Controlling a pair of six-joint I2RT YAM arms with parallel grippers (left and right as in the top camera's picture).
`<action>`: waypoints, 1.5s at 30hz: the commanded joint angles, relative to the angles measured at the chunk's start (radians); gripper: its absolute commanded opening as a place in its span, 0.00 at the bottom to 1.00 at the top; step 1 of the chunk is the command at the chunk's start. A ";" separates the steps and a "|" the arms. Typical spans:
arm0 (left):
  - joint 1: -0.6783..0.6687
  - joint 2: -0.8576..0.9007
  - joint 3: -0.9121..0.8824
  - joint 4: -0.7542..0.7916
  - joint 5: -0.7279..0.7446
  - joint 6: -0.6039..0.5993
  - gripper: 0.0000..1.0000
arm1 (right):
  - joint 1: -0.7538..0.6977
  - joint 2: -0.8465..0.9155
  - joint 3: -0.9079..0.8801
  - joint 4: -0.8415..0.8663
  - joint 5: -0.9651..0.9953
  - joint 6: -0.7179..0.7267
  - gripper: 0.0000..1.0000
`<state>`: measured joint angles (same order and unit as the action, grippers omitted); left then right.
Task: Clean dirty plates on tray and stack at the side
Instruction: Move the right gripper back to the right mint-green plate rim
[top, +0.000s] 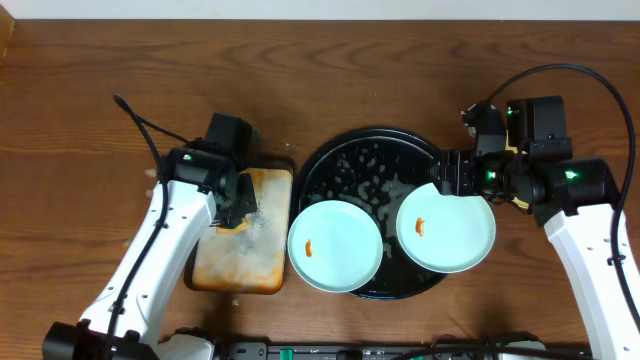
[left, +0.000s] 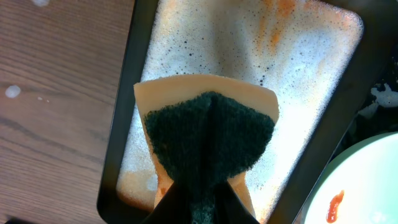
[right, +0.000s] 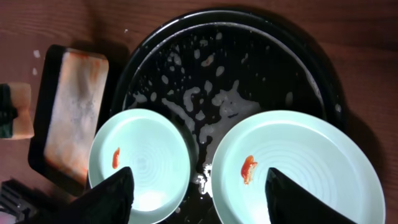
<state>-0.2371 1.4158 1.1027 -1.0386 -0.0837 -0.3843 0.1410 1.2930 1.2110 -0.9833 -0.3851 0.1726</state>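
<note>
Two smeared plates (top: 336, 246) on foamy tray (top: 335, 165)

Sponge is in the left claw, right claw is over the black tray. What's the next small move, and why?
Probably lower the right claw onto the rim of the right-hand mint plate and shut it. Its jaws stand open above that plate, holding nothing; the orange smear is uncleaned, and the left claw grips the sponge, ready to scrub.

Robotics lab; cabled arms (top: 150, 260) at wooden table (top: 350, 60).
</note>
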 joint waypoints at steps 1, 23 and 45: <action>0.005 -0.002 -0.004 0.001 -0.001 0.014 0.13 | 0.011 -0.010 0.006 -0.001 0.004 -0.013 0.70; 0.005 -0.002 -0.004 0.001 -0.001 0.014 0.13 | 0.011 -0.010 0.006 -0.006 0.003 -0.013 0.80; 0.005 -0.002 -0.004 0.001 -0.001 0.014 0.13 | 0.011 -0.010 0.006 -0.005 0.003 -0.013 0.81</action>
<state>-0.2371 1.4158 1.1027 -1.0386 -0.0837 -0.3843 0.1410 1.2930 1.2110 -0.9867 -0.3843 0.1677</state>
